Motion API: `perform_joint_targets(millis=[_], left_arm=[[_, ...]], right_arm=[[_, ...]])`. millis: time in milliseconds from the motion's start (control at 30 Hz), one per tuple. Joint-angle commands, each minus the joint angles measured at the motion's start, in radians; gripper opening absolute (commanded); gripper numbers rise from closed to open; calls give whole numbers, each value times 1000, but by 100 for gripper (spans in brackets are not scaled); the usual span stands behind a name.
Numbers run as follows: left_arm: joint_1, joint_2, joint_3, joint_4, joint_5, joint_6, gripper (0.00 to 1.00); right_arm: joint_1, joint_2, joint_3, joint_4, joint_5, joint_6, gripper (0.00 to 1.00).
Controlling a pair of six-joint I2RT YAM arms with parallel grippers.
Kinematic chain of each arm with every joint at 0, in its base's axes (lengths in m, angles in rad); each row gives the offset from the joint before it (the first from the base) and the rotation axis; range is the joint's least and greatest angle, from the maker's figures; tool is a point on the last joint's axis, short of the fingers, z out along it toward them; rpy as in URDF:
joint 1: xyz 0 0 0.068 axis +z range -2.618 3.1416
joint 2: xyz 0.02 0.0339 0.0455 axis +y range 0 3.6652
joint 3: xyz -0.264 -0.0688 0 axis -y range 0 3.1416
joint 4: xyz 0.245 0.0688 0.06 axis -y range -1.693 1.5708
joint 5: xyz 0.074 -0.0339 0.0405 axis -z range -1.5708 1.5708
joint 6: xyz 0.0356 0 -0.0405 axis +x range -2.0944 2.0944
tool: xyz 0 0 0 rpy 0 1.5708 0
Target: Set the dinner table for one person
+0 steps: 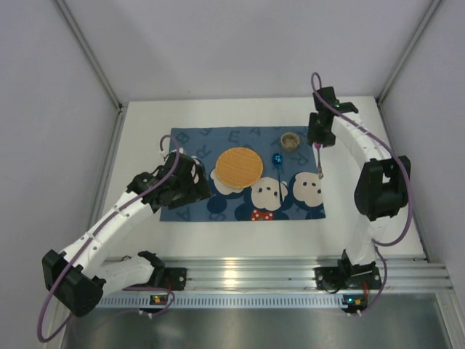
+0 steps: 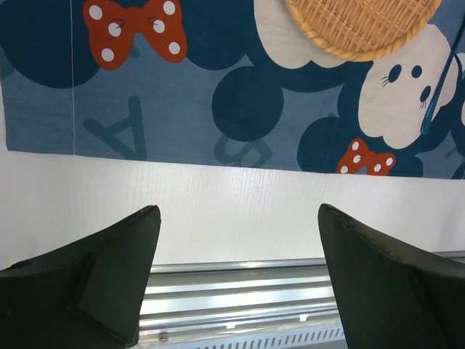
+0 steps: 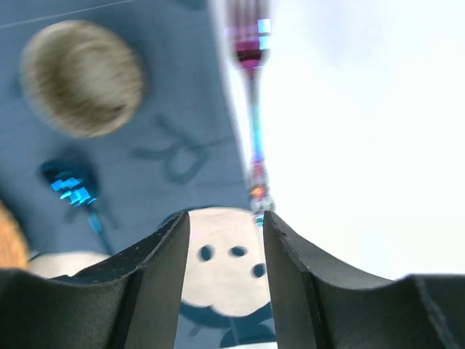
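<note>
From above, the dinner table (image 1: 240,236) is the white top filling the stall in front of both arm bases, with a blue placemat (image 1: 190,145) printed with cartoon mouse faces lying at its middle. On the placemat sit a round woven plate (image 1: 240,166), a blue spoon (image 1: 277,160) just to its right, and a small cup (image 1: 290,139) farther back. The right gripper (image 1: 320,138) hangs over the placemat's far right corner, a thin pinkish utensil (image 1: 318,161) running nearward from it along the right edge. The left gripper (image 1: 185,182) hovers over the placemat's left part. In the left wrist view the left gripper (image 2: 236,218) is released, its dark fingers (image 2: 109,276) spread wide over bare table (image 2: 232,196) near the placemat's near edge. The right wrist view is blurred: the right gripper (image 3: 225,222) stands released, jaws apart, and the utensil (image 3: 253,123) ends at one fingertip; whether they touch I cannot tell.
</note>
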Motion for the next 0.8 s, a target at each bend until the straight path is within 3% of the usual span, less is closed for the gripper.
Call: perform_joint_targets(millis=[0, 200, 600, 767], left_arm=[[-3, 7, -4, 27, -1, -19, 95], [-5, 9, -3, 30, -2, -33, 95], [-5, 1, -14, 1, -34, -67, 95], [-6, 12, -6, -5, -39, -70, 95]], right_arm=[[-105, 41, -29, 20, 6, -7, 46], [-179, 198, 72, 8, -54, -5, 44], [-181, 344, 214, -13, -100, 1, 44], [-181, 419, 241, -24, -91, 2, 38]])
